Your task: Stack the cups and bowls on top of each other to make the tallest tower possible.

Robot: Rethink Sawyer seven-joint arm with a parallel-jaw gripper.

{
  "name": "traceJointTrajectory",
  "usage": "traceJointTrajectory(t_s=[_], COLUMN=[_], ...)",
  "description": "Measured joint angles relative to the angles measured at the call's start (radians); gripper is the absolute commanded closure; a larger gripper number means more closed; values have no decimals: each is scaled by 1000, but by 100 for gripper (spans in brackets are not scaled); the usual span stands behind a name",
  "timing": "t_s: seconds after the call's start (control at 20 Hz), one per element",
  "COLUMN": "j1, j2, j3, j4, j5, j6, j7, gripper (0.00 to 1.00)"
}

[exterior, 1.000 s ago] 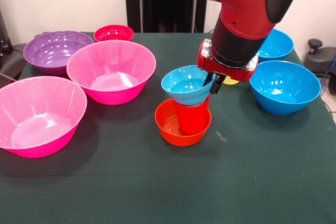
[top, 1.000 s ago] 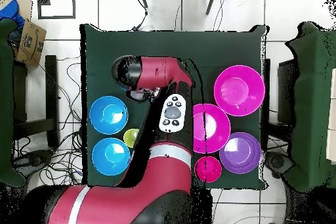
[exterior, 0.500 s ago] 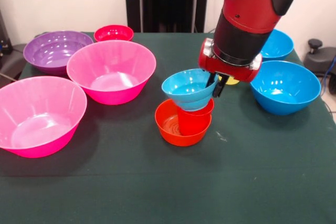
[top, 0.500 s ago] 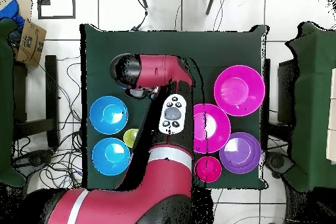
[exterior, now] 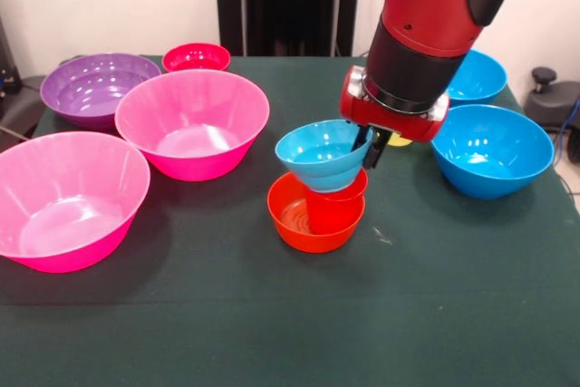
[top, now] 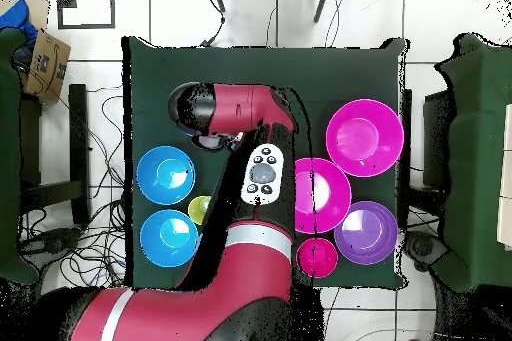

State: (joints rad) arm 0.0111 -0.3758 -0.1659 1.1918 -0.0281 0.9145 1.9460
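While my gripper (exterior: 370, 145) pinches the right rim of the small light-blue bowl (exterior: 322, 153), that bowl sits slightly tilted on the red cup (exterior: 337, 195), which stands in the small orange bowl (exterior: 313, 213) near the table's middle. I judge I should level the bowl and centre it over the cup before letting go, so the tower stays steady.

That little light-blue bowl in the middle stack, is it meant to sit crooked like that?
It does look askew. The small light-blue plastic bowl tilts on the red plastic cup, which stands in the small orange plastic bowl. The robot's gripper is at the light-blue bowl's rim, so it may not be settled yet.
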Motion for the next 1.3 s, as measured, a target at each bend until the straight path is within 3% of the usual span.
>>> traceJointTrajectory(t_s=[0.6, 0.9, 1.3], j1=[2, -6, -14], j2=[1, -1, -2], j3=[-3, 13, 50], j4=[-24, -24, -24], j5=[-36, -35, -35], j6=[107, 102, 15], j7=[0, 0, 0], gripper=[100, 100, 100])
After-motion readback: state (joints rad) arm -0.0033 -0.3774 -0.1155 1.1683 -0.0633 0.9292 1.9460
